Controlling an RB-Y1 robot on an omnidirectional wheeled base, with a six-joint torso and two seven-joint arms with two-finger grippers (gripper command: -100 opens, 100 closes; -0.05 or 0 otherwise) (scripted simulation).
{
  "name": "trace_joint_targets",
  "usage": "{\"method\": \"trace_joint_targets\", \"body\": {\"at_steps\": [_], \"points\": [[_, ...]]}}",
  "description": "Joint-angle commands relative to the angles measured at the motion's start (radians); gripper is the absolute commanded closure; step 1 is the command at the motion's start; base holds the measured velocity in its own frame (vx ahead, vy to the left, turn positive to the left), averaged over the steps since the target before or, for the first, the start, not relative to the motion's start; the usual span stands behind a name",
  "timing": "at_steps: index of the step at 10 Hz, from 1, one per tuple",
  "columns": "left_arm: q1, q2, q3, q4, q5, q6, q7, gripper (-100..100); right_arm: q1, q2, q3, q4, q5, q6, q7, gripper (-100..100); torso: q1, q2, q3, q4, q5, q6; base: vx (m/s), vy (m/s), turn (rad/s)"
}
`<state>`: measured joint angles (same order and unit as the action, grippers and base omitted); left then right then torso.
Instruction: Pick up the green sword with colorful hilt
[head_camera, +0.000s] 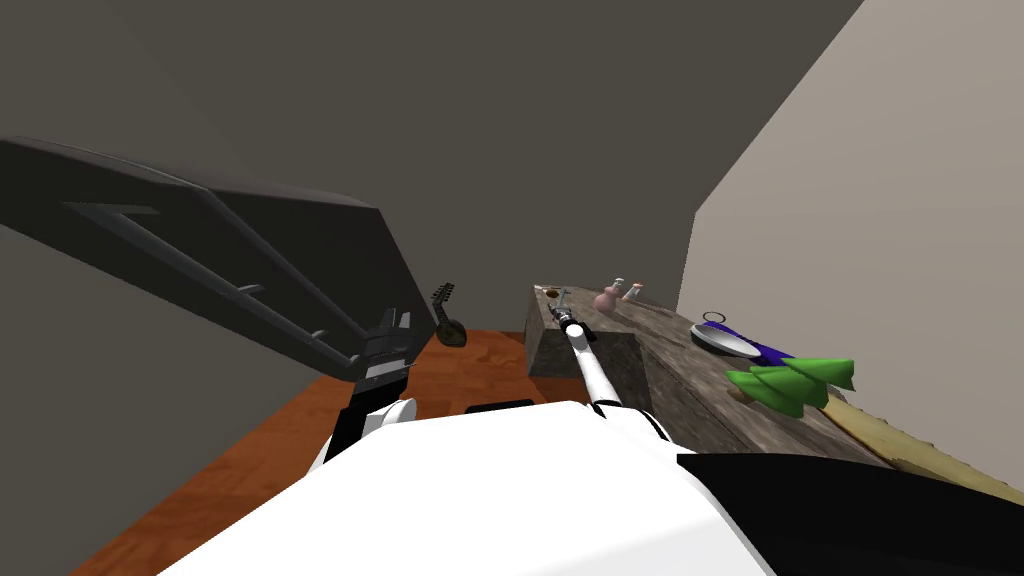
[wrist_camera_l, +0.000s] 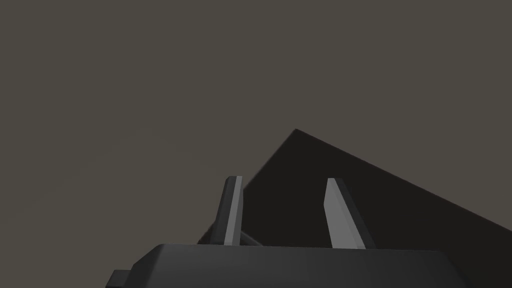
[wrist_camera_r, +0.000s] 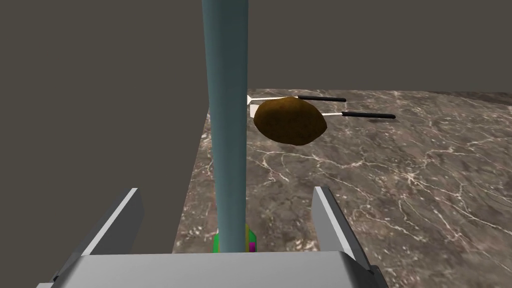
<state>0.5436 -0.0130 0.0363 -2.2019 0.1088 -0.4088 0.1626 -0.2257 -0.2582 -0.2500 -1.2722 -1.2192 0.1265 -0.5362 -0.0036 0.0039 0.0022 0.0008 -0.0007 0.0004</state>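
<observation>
White right forearm (head_camera: 592, 372) with dark joints; thin, light grey, blade-like left fingers (wrist_camera_l: 233, 210) on a dark box.

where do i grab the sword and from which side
Probably at the blade's base, just past the colourful hilt. The sword is long and narrow and stands upright in front of the right gripper's open fingers, so come in from the side, across its length, and close across its thin width.

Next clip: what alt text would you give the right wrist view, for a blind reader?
The open right claw faces the upright teal-green sword, fingers clear of it on both sides, its colourful hilt at the bottom. Beyond is a marbled brown counter with a brown lump and two black-handled white utensils.
</observation>
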Motion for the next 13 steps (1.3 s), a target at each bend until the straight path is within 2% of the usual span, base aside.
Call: {"method": "trace_joint_targets", "body": {"at_steps": [1,2,3,5,6,8,9,11,12,13], "points": [[0.0,0.0,0.0,0.0,0.0,0.0,0.0,0,-0.017,-0.007,0.019,0.024,0.035,-0.05,-0.05,-100,0.0,0.0,0.0,0.0,0.0,0.0,-0.069,-0.046,0.081],[0.0,0.0,0.0,0.0,0.0,0.0,0.0,0,-0.017,-0.007,0.019,0.024,0.035,-0.051,-0.073,-100,0.001,0.0,0.0,0.0,0.0,0.0,-0.032,-0.014,-0.006],[0.0,0.0,0.0,0.0,0.0,0.0,0.0,0,-0.051,-0.031,0.061,0.07,0.077,-0.098,-0.104,-100,0.003,-0.002,-0.001,0.0,0.0,0.001,-0.071,-0.028,0.089],[0.0,0.0,0.0,0.0,0.0,0.0,0.0,0,-0.051,-0.031,0.061,0.07,0.087,-0.112,-0.146,-100,0.002,-0.001,0.0,0.0,0.0,0.0,-0.047,-0.029,0.04],[0.0,0.0,0.0,0.0,0.0,0.0,0.0,0,-0.085,-0.055,0.103,0.115,0.129,-0.164,-0.184,-100,0.002,-0.002,-0.001,0.0,0.0,0.001,-0.064,-0.034,0.093],[0.0,0.0,0.0,0.0,0.0,0.0,0.0,0,-0.085,-0.055,0.103,0.115,0.14,-0.173,-0.22,-100,0.002,-0.001,0.0,0.0,0.0,0.0,-0.051,-0.025,0.042],[0.0,0.0,0.0,0.0,0.0,0.0,0.0,0,-0.118,-0.078,0.145,0.161,0.188,-0.217,-0.255,-100,0.002,-0.002,-0.001,0.0,0.0,0.001,-0.064,-0.038,0.114],[0.0,0.0,0.0,0.0,0.0,0.0,0.0,0,-0.118,-0.078,0.145,0.161,0.192,-0.234,-0.293,-100,0.001,0.0,0.0,0.0,0.0,0.001,-0.055,-0.039,0.032],[0.0,0.0,0.0,0.0,0.0,0.0,0.0,0,-0.117,-0.075,0.141,0.158,0.191,-0.228,-0.28,-100,0.002,-0.002,-0.001,0.0,0.0,0.001,-0.007,-0.005,-0.005],[0.0,0.0,0.0,0.0,0.0,0.0,0.0,0,-0.116,-0.075,0.141,0.157,0.191,-0.23,-0.283,100,0.003,-0.004,-0.002,-0.001,0.001,0.001,0.0,0.0,0.0]]}}
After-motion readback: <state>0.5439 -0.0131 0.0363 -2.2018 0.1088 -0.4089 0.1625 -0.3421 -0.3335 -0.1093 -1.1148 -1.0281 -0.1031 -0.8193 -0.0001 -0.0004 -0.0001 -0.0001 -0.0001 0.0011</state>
